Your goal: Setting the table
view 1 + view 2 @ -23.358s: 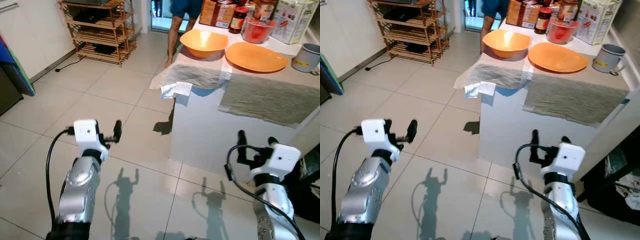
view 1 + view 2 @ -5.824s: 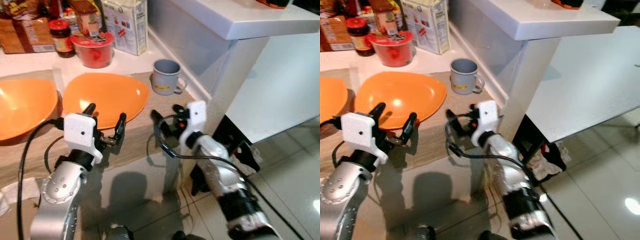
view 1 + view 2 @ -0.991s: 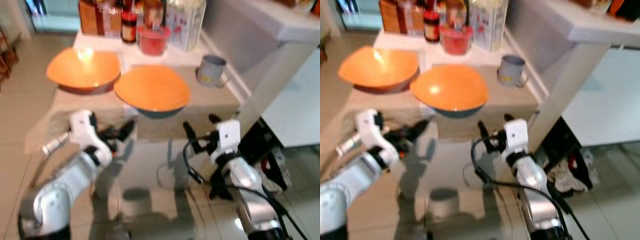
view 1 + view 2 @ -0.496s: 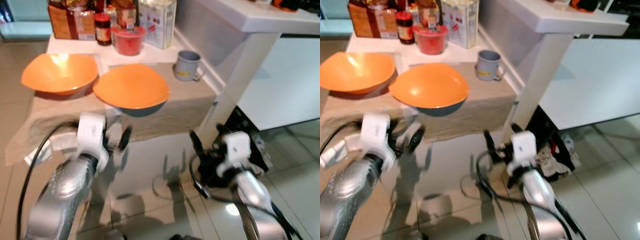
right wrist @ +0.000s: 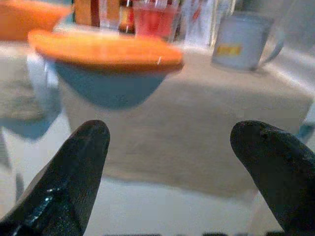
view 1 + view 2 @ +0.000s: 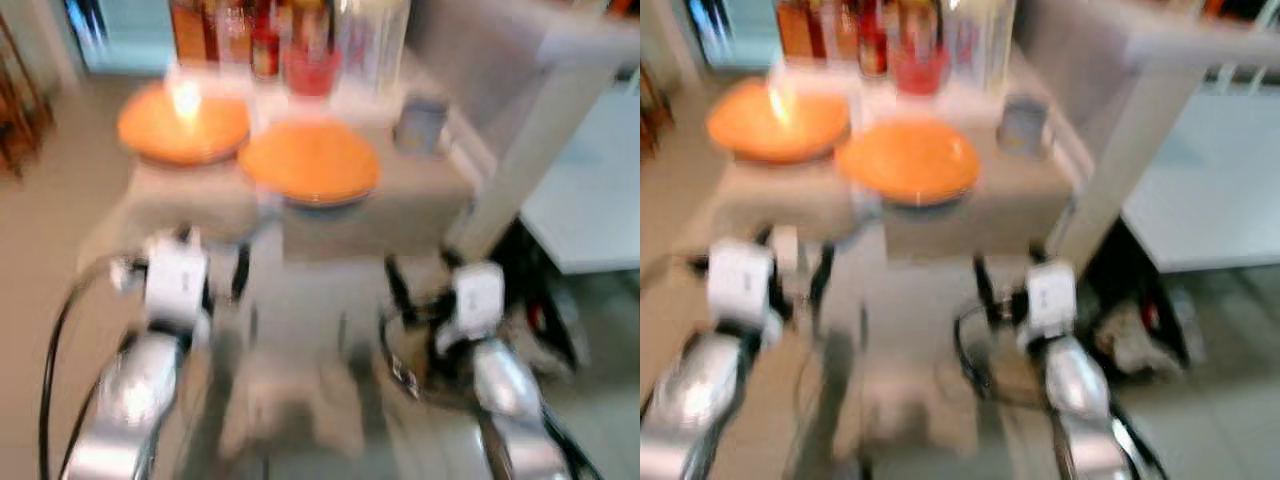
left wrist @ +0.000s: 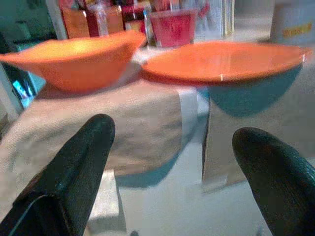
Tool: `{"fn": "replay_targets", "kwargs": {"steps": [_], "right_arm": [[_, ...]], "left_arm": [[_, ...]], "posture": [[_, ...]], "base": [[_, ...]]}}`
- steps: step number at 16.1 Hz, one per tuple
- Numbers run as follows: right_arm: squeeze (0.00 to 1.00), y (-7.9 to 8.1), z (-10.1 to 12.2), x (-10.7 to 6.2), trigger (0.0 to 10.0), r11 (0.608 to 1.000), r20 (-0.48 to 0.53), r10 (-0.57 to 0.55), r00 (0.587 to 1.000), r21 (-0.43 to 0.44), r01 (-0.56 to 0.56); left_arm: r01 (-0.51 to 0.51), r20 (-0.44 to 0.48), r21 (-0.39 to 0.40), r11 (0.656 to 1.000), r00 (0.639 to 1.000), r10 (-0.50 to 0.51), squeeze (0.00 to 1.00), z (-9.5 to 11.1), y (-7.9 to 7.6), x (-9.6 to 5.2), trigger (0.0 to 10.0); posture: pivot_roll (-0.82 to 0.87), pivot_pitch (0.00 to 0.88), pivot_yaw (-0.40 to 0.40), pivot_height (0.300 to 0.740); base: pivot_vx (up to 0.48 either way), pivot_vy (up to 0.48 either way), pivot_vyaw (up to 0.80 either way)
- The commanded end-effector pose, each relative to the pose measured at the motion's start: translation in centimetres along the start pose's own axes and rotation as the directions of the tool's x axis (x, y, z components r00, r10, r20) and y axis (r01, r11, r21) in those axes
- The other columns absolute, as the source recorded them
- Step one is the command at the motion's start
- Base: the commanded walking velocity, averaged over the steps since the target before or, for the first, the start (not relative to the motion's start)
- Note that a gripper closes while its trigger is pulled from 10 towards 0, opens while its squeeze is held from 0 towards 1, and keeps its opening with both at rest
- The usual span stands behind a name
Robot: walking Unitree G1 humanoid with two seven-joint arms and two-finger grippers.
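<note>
Orange plate (image 7: pixel 224 53), orange bowl (image 7: pixel 74 61), grey mug (image 5: pixel 242 41), beige cloth (image 5: pixel 197 118).

Heavy motion blur in both eye views; the wrist views are sharper.

Both eye views are smeared across the whole frame, edges soft and colours bleeding, though bright overall. A white glare spot sits on the orange bowl (image 6: pixel 183 122) in the upper left. In the wrist views the orange plate (image 7: pixel 224 60) casts a bluish shadow below its rim, and the near black fingers (image 7: pixel 74 172) are fairly sharp.

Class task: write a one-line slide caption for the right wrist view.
Open right hand faces the orange plate and grey mug on the counter.
</note>
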State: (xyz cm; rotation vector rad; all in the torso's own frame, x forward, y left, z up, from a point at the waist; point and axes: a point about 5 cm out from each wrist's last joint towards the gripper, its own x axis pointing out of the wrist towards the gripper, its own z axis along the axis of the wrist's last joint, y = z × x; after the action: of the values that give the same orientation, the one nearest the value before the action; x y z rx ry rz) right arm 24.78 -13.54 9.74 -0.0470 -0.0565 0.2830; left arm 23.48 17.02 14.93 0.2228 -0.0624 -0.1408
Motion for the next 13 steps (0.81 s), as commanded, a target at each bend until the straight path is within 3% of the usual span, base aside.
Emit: {"fn": "replay_targets", "kwargs": {"steps": [1, 4, 6, 8, 13], "right_arm": [[0.21, -1.0, 0.3, 0.1, 10.0, 0.999, 0.01, -0.03, 1.0, -0.023, 0.03], [0.22, -1.0, 0.4, 0.3, 10.0, 0.999, 0.013, -0.026, 1.0, -0.029, 0.026], [0.13, -1.0, 0.3, 0.3, 10.0, 0.999, 0.0, -0.029, 1.0, -0.04, 0.029], [0.13, -0.7, 0.4, 0.4, 10.0, 0.999, 0.001, -0.023, 1.0, -0.037, 0.023], [0.11, -0.6, 0.6, 0.6, 10.0, 0.999, 0.001, -0.02, 1.0, -0.041, 0.02]], "left_arm": [[0.009, 0.006, -0.006, 1.0, 1.0, -0.009, 0.0, 0.0, -0.5, 0.2, 10.0], [-0.001, 0.009, -0.005, 1.0, 1.0, 0.001, 0.0, 0.0, -0.7, 0.5, 10.0], [-0.008, 0.013, -0.022, 1.0, 1.0, 0.008, 0.0, 0.1, -0.8, 0.8, 10.0], [-0.008, 0.006, -0.03, 1.0, 1.0, 0.008, 0.0, 0.1, -0.9, 1.0, 10.0], [-0.018, 0.013, -0.027, 0.999, 1.0, 0.018, 0.0, 0.4, -1.0, 1.5, 10.0]], "posture": [[0.12, 0.01, -0.075, 0.74], [0.12, 0.014, -0.078, 0.74], [0.12, 0.018, -0.078, 0.74], [0.12, 0.02, -0.078, 0.74], [0.11, 0.026, -0.077, 0.74]], "base": [[0.0, -0.48, 0.69], [0.0, -0.48, 0.69], [0.0, -0.48, 0.0], [0.0, -0.476, 0.0], [0.0, 0.0, 0.0]]}}
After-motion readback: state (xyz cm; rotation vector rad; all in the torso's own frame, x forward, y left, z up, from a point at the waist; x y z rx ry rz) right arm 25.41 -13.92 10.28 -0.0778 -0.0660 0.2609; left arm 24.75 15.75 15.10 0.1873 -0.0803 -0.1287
